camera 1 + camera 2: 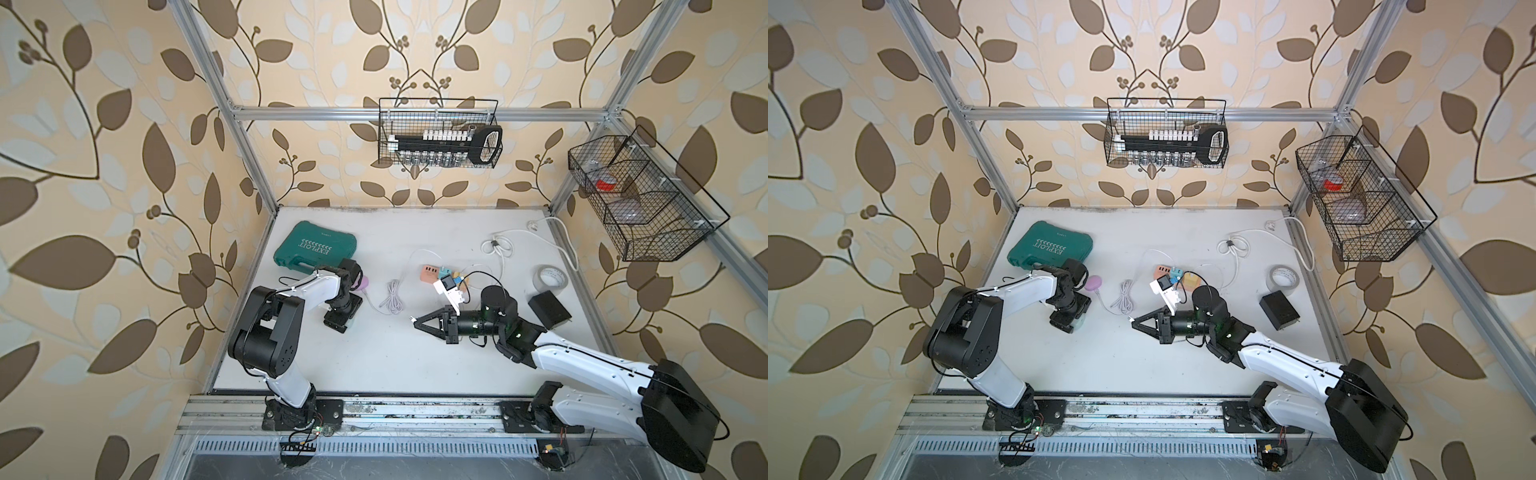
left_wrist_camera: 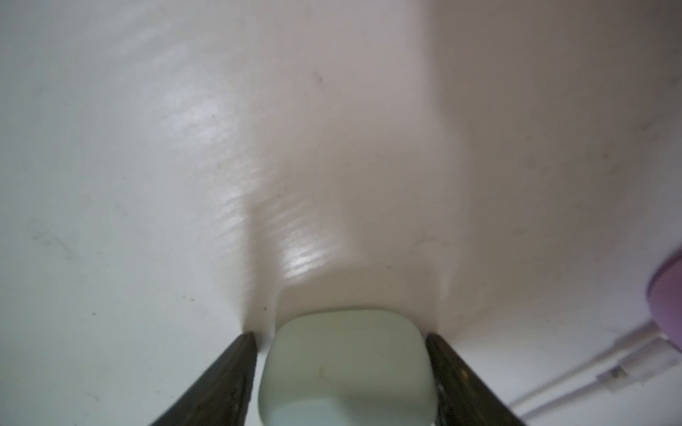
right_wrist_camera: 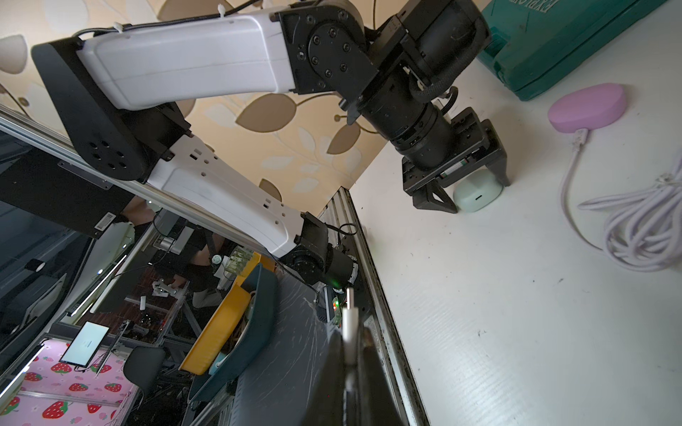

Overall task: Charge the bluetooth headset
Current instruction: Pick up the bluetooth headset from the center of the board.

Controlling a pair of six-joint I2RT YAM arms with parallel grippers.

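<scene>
The headset case (image 2: 347, 369), pale mint green with rounded corners, lies on the white desk (image 1: 374, 357) at its left side. It is nearer than the green tool case (image 1: 316, 249) and close to a purple oval pad (image 3: 586, 107). The left arm reaches down over the case, and the left fingers (image 2: 228, 380) stand apart with the case between them. In the left wrist view a thin gap shows at one finger; at the other finger I cannot tell if it touches. The small dark port of the case faces right, toward the other arm.

The right fingers (image 3: 324, 391) are closed on a white plug (image 3: 348, 321). Its metal tip sticks out past the fingertips. In both top views this arm is held well above the middle of the desk and points left, well apart from the case.

A coiled white cable (image 1: 392, 297) lies between the two arms, and one end of it goes into the purple pad. A tape roll (image 1: 550, 277) and a black box (image 1: 549, 309) lie at the right side.
</scene>
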